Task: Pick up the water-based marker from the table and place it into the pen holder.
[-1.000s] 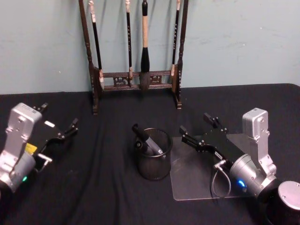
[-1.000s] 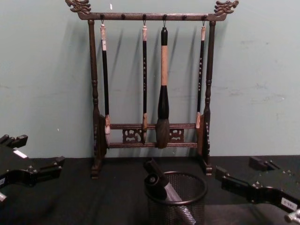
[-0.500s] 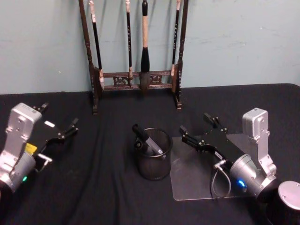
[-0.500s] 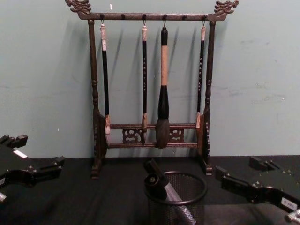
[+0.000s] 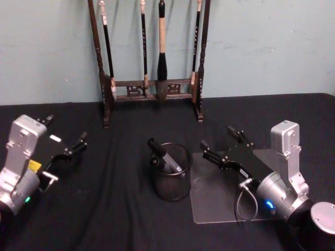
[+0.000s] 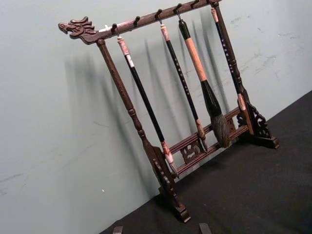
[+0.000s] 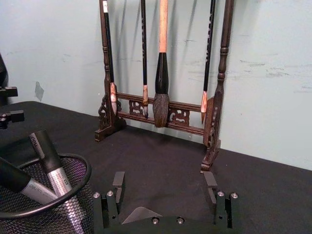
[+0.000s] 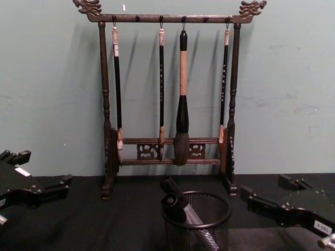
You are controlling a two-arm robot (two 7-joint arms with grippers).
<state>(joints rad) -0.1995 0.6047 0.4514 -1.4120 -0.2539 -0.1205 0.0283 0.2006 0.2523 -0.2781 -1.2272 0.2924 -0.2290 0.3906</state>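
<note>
Centrally, two markers (image 5: pixel 163 156) lean inside the pen holder (image 5: pixel 172 180); the right gripper (image 5: pixel 222 144) hovers beside it, jaws apart and empty, while the left gripper (image 5: pixel 65 137), likewise open, idles well apart.

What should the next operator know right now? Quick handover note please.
Left gripper: open, empty, hanging over the table on the left side.
Right gripper: open, empty, just right of the pen holder, above a clear sheet lying on the cloth.
Markers: two markers stand tilted inside the mesh holder, caps up.
Brush rack stands at the back by the wall, untouched.
Done: as far as can be seen, the marker is in the holder and no marker lies loose on the table.
Left: probably nothing but parking the arms.
</note>
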